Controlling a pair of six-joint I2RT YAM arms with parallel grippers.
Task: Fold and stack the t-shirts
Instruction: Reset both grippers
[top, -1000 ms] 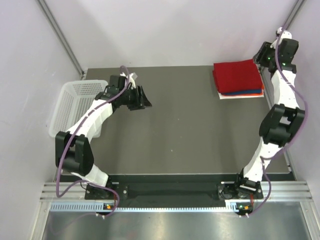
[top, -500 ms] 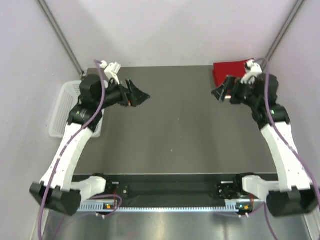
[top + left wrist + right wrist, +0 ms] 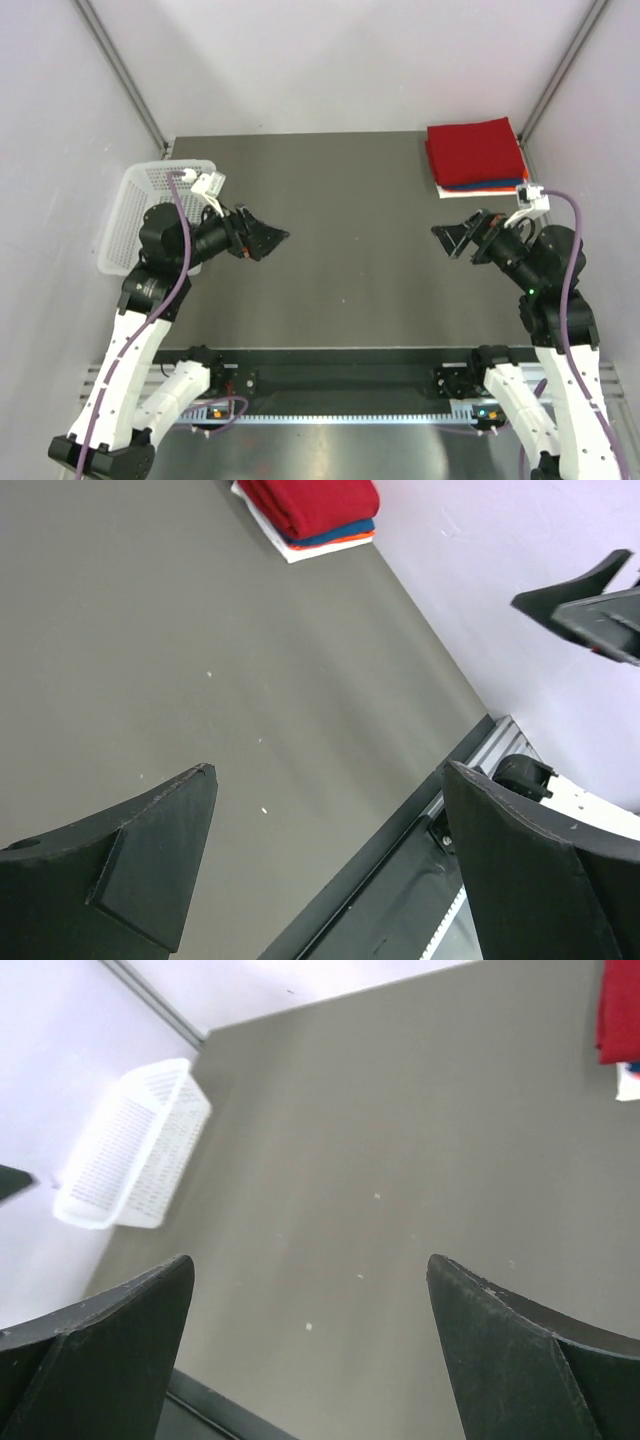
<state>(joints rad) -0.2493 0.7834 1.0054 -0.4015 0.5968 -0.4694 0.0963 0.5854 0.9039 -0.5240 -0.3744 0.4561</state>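
Observation:
The t-shirts lie folded in one stack at the table's far right corner, a bright red one (image 3: 474,150) on top, then dark blue (image 3: 497,185), orange and white (image 3: 465,193) edges below. The left wrist view shows the same stack (image 3: 312,502) far off, and the right wrist view catches its red edge (image 3: 619,1010). My left gripper (image 3: 272,240) hovers open over the left middle of the table, nothing between its fingers (image 3: 330,768). My right gripper (image 3: 447,241) hovers open below the stack, well apart from it, also empty (image 3: 308,1258). The two grippers point at each other.
A white mesh basket (image 3: 150,200) sits tilted at the table's left edge, behind my left arm, and shows in the right wrist view (image 3: 130,1150). The metal rail (image 3: 350,385) with both arm bases runs along the near edge. Walls close in on three sides.
The right arm has drawn back toward the near edge. The right gripper left the stack at the far right corner. Both grippers have opened wide.

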